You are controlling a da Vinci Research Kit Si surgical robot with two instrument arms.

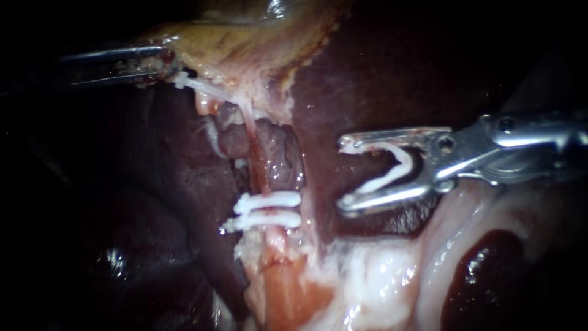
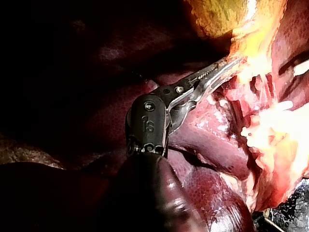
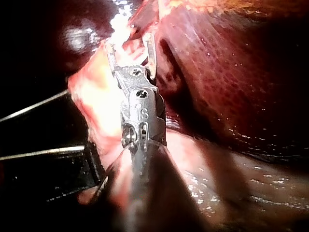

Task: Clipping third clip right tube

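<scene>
Clips (image 1: pixel 269 211): two across the tube (image 1: pixel 260 165). Third clip (image 1: pixel 392 171), held in my right instrument's (image 1: pixel 344 175) spread jaws beside the tube, unapplied; my left instrument's (image 1: pixel 162 64) jaws clamp gallbladder (image 1: pixel 245 43).

Dim overall, light pooled at centre, black edges, glare on wet tissue (image 1: pixel 380 288)

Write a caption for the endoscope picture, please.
My right instrument holds an open white clip beside the tube bearing two clips; my left instrument holds the gallbladder.
</scene>
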